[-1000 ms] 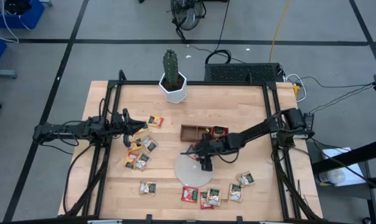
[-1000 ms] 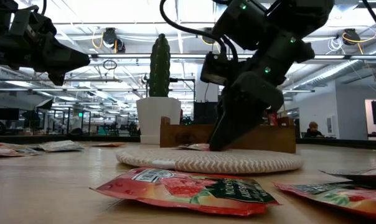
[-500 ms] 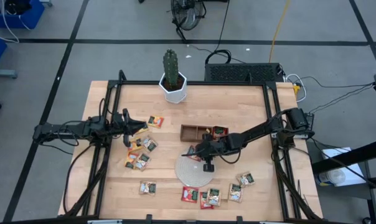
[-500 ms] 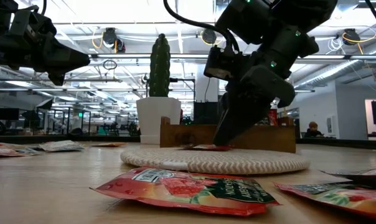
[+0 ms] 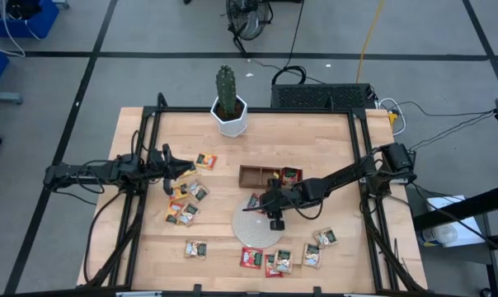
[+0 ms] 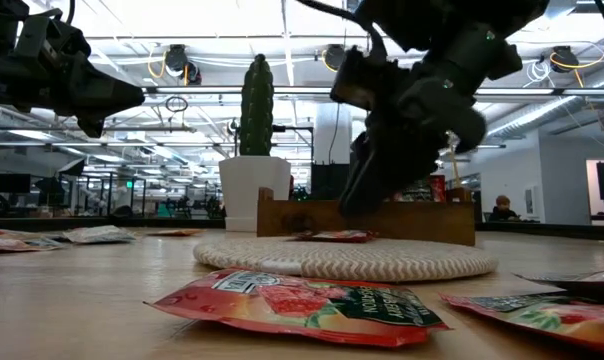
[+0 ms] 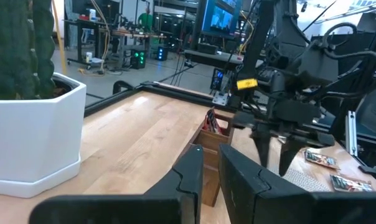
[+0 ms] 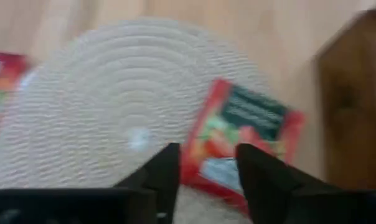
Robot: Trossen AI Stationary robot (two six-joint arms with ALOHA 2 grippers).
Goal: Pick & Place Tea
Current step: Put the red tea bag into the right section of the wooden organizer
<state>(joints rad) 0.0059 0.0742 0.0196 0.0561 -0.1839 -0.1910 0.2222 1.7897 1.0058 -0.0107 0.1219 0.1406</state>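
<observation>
A tea sachet (image 5: 253,201) lies on the upper edge of the woven disc (image 5: 257,227) at frame centre, just below the wooden tray (image 5: 251,174); the right gripper (image 5: 274,221) hangs above the disc.

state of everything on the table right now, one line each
right gripper: jaws open, empty, above the woven disc
red sachet: flat on the disc's edge, released
woven disc: flat on the table
wooden tray: sachets in one end compartment
left gripper: raised, waiting
</observation>
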